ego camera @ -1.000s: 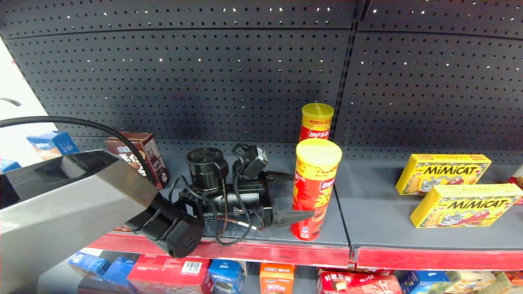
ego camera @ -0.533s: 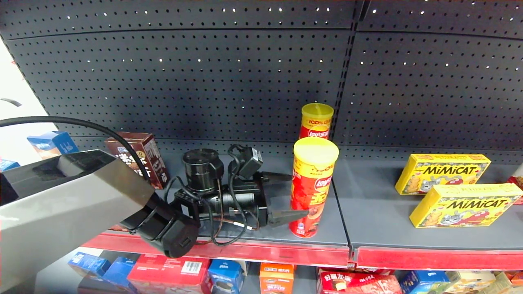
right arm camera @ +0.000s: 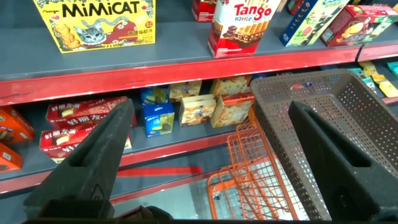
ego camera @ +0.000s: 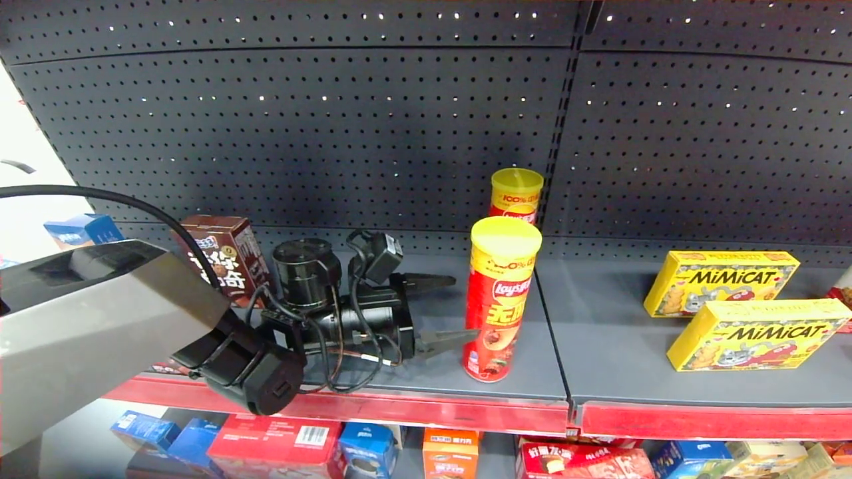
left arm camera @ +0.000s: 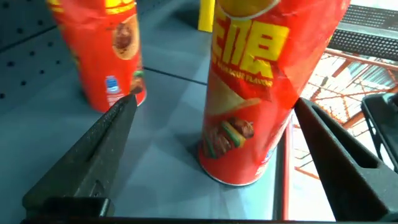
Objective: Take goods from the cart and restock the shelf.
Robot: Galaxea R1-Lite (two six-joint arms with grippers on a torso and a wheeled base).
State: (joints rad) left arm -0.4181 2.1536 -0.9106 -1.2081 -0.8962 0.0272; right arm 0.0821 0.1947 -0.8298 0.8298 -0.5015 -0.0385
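Left gripper (ego camera: 462, 306) lies low over the shelf (ego camera: 619, 352), pointing right. Its fingers (left arm camera: 93, 162) are spread wide, released, holding nothing. The chip can (ego camera: 500, 299) stands upright on its own base just past the fingertips, near the shelf's front edge. It is lined up in front of a second chip can (ego camera: 516, 193) at the back wall, so it reads as one row front to back. In the left wrist view the near can is framed by the gap between the fingers with its right side touching the right finger's tip. Judgement: the can is placed and this step is about done. Pulling straight back left needs care while the finger touches it, since a tall, narrow can tips easily.

Right gripper (right arm camera: 211, 109) hangs over the cart basket (right arm camera: 336, 106), fingers apart and empty, likely parked for the next pick.

Brown box (ego camera: 229, 256) stands at far left of the shelf, just behind the left arm. Two yellow boxes (ego camera: 722, 273) lie well to the right.
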